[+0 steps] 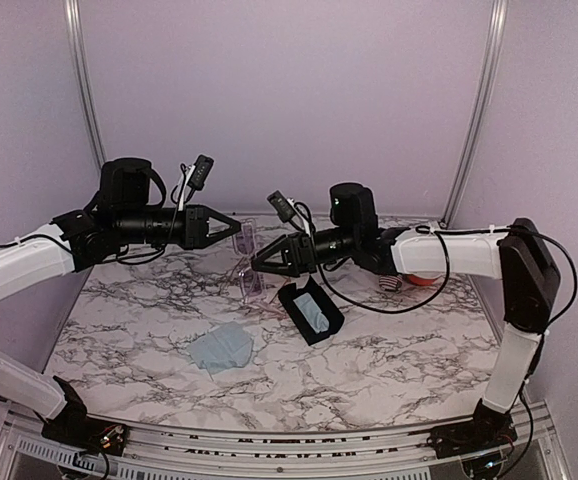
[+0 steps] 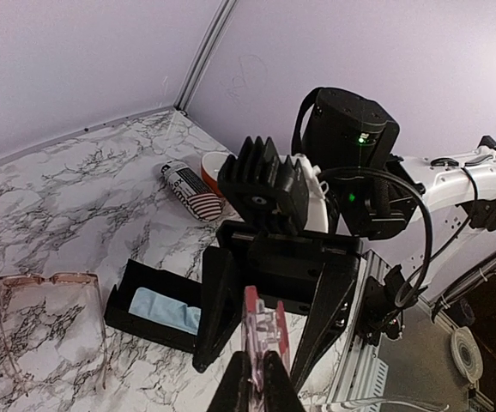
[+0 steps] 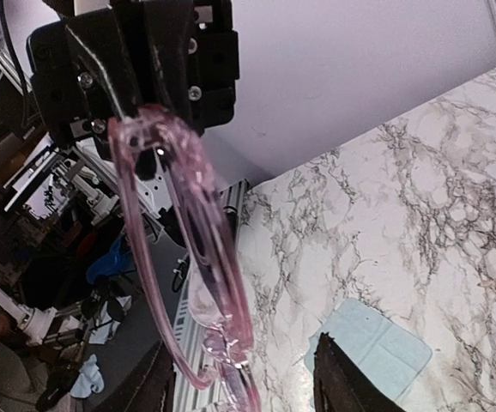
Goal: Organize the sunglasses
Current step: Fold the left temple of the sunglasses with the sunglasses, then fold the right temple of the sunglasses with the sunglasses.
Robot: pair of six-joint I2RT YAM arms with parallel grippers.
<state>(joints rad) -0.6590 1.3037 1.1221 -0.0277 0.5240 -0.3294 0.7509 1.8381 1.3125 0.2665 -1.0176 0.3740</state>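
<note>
The clear pale-lilac sunglasses (image 1: pixel 246 240) hang in the air above the table's middle, folded and held edge-on. My left gripper (image 1: pixel 235 228) is shut on their frame (image 2: pixel 263 326), fingertips pinched together (image 2: pixel 258 359). My right gripper (image 1: pixel 258 266) faces it, open, one black finger on each side of the frame (image 3: pixel 192 257); I see no contact from the fingers (image 3: pixel 338 378). The thin wire-framed sunglasses (image 2: pixel 49 313) with pinkish-brown lenses lie flat on the marble, left in the left wrist view.
An open black case (image 1: pixel 311 310) with a blue cloth inside (image 2: pixel 164 309) lies below the right gripper. A loose blue cloth (image 1: pixel 222 348) lies nearer the front. A stars-and-stripes case (image 2: pixel 192 190) and an orange object (image 1: pixel 424 278) sit under the right arm.
</note>
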